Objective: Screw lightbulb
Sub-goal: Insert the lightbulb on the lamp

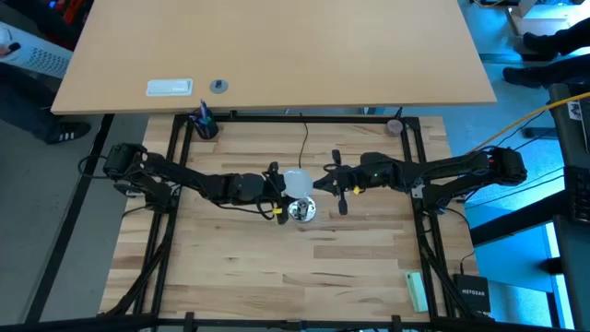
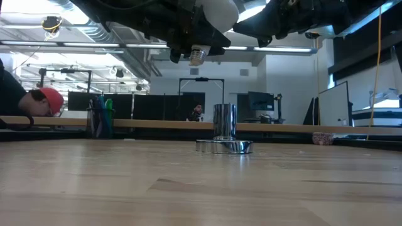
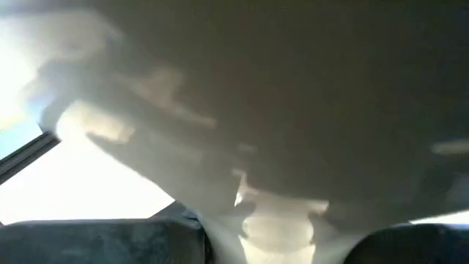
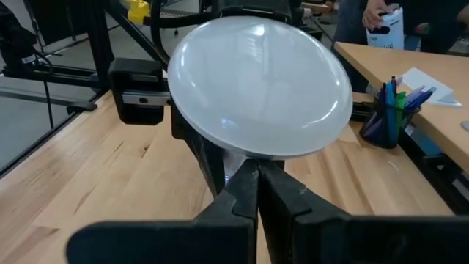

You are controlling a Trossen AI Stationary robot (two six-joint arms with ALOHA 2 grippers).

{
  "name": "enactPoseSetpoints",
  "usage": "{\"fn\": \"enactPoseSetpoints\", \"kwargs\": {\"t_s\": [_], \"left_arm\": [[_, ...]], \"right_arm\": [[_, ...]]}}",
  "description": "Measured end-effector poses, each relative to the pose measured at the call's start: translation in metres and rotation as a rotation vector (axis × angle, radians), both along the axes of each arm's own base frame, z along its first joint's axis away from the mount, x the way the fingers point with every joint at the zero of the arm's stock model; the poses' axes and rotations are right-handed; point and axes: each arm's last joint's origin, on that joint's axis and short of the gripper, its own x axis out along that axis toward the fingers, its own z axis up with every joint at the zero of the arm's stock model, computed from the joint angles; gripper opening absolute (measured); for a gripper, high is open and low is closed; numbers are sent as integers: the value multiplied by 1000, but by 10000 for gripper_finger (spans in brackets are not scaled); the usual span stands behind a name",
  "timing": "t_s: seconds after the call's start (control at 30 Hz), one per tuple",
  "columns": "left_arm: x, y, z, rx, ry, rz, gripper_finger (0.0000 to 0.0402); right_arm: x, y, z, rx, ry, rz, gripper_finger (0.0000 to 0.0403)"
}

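Note:
The white frosted lightbulb (image 1: 297, 181) is held up in the air at mid-table by my left gripper (image 1: 279, 187), which is closed partway on it. In the low view its globe (image 2: 217, 12) is at the top and its ribbed screw base (image 2: 197, 55) points down. The silver socket (image 1: 301, 211) stands upright on the table by its round foot (image 2: 224, 147), below the bulb and a little to one side of its base. My right gripper (image 4: 253, 172) comes in from the table's right, its fingers shut, with its tips at the globe's edge (image 4: 256, 150). My left gripper holds the bulb low on the globe, by its narrow neck (image 3: 278, 220), between its two fingers (image 3: 95, 242). It comes in roughly level from the table's left. The bulb is clear of the table and the socket, base down. My right gripper's shut tips are right at the globe; I cannot tell whether they touch.
The socket's thin black cord (image 1: 305, 138) runs toward the far edge. A cup of pens (image 1: 204, 124) stands at the far left corner, a small pink thing (image 1: 395, 126) at the far right, and a green object (image 1: 417, 290) at the near right. The black frame (image 1: 175, 157) borders the table.

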Motion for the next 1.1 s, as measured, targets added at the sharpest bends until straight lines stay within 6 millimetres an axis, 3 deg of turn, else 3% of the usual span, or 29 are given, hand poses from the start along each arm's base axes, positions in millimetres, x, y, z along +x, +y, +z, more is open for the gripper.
{"fn": "enactPoseSetpoints", "kwargs": {"t_s": [0.63, 0.87, 1.1], "left_arm": [[1, 0, 1, 15, -13, -6, 127], [1, 0, 2, 17, -27, -7, 127], [2, 0, 6, 11, -63, -6, 127]], "right_arm": [[-10, -3, -11, -3, 170, -110, 16], [-9, -2, -10, 13, 156, -76, 100], [0, 2, 1, 89, -6, 49, 205]]}}
